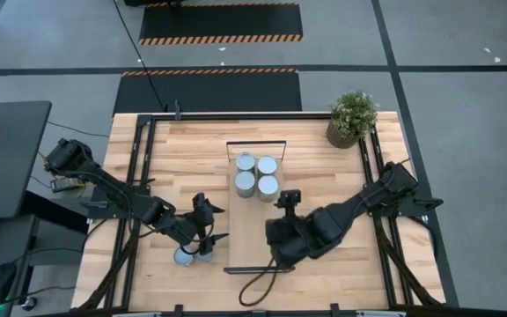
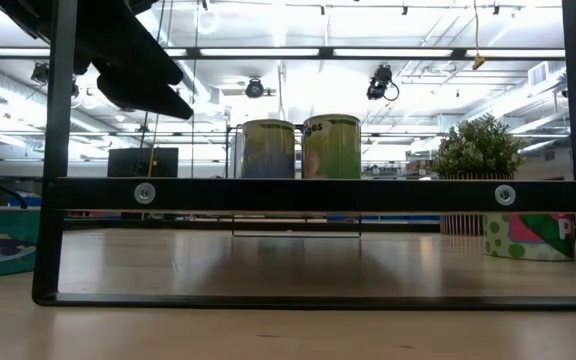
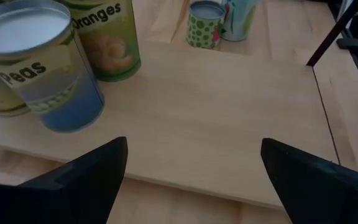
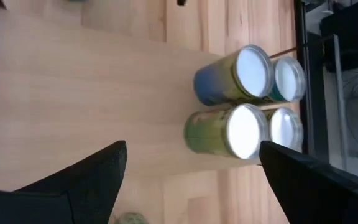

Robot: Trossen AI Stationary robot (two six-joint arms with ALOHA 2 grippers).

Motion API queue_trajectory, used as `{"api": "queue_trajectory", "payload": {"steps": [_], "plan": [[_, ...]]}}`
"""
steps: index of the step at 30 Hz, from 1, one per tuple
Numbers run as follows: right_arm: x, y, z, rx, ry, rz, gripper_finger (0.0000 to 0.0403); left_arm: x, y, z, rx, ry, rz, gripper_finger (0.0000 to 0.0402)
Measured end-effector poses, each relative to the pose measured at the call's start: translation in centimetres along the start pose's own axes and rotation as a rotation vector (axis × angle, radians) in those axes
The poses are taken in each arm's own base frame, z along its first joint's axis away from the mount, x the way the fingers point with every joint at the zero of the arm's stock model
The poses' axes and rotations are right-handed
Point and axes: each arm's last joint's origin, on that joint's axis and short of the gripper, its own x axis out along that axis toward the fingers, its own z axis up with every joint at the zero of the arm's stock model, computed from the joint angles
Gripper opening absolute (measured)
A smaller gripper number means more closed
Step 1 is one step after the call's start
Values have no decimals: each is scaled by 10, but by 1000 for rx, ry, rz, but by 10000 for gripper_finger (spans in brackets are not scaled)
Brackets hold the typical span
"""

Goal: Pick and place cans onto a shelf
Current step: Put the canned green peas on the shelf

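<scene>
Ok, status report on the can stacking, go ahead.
Left gripper open, above loose cans beside the shelf. Right gripper open over shelf, empty. Four cans grouped on shelf. Nothing blocking.

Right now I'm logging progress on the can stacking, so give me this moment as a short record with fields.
cans on shelf: four cans standing in a two-by-two cluster at the far end
shelf: light wood board, its near part bare
cans off shelf: at least two on the table, by the left gripper
left gripper: beside the shelf's left edge, fingers open, empty
right gripper: over the shelf near the cluster, fingers open, empty
potted plant: at the table's far right corner
</scene>
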Motion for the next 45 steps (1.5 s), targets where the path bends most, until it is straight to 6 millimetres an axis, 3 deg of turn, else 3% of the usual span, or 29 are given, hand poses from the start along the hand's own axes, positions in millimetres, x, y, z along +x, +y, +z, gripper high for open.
{"api": "queue_trajectory", "payload": {"steps": [8, 14, 19, 28, 33, 45], "plan": [[-3, 19, -33, 45, 24, -47, 373, 0, 1, -1, 7, 10, 5, 375], [-15, 12, -61, 159, 7, -48, 373, 0, 0, -2, -9, 26, -21, 375], [-9, 5, -89, 250, 33, -28, 373, 0, -3, -3, -21, 77, -108, 375], [44, -13, -125, 473, 148, 179, 374, 2, 1, -2, -25, 70, -80, 375], [74, -23, -143, 560, 257, 200, 382, 2, 2, -2, -25, 70, -75, 375], [102, -27, -155, 663, 333, 276, 390, 2, 2, -3, -17, 87, -74, 375]]}}
